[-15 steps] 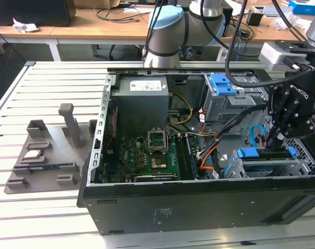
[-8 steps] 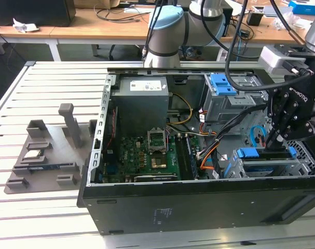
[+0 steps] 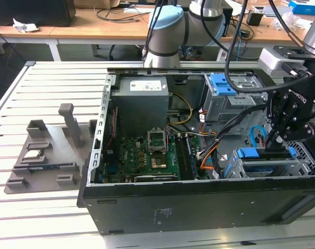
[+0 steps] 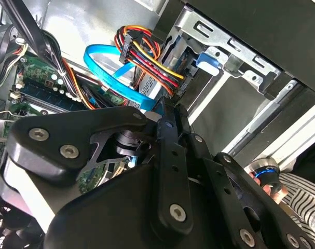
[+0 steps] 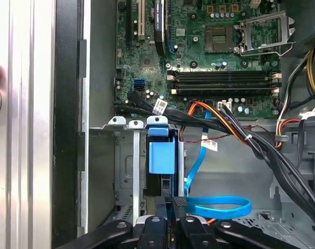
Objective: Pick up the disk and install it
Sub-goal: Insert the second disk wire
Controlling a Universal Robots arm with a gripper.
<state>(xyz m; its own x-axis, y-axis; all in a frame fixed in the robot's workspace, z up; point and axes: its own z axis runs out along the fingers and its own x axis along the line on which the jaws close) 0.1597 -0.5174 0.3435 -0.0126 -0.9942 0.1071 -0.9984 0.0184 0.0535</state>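
Black hand (image 3: 275,141) low over the open computer case (image 3: 199,207), at the exterior view's right. Fingers drawn narrow, pinched on the upper edge of the disk (image 3: 266,153). In the first wrist view, hand (image 5: 178,205) right at the near end of the disk (image 5: 161,158), fingertips close together.

Disk standing on edge, partly down in a slot of the metal drive cage (image 3: 261,168) in the case's lower corner. Blue carrier frame uppermost; label side hidden. Long axis level, running along the cage top, blue tab end pointing away from the hand toward the motherboard (image 5: 219,52). Neighbouring cage slot (image 5: 123,155) just beside it.

Loose blue flat cable (image 5: 219,207) looped on the case floor beside the cage, near the fingers. Bundle of red, yellow and black wires (image 4: 147,57) plugged in close to the cage.

Further inside the case: green motherboard (image 3: 152,155), grey power supply (image 3: 141,104), and an upper bay holding a blue bracket (image 3: 222,83).

Case resting on a slatted table (image 3: 43,218). Well apart, at the exterior view's left, a grey fixture tray (image 3: 69,129) carrying a small square chip (image 3: 32,154).
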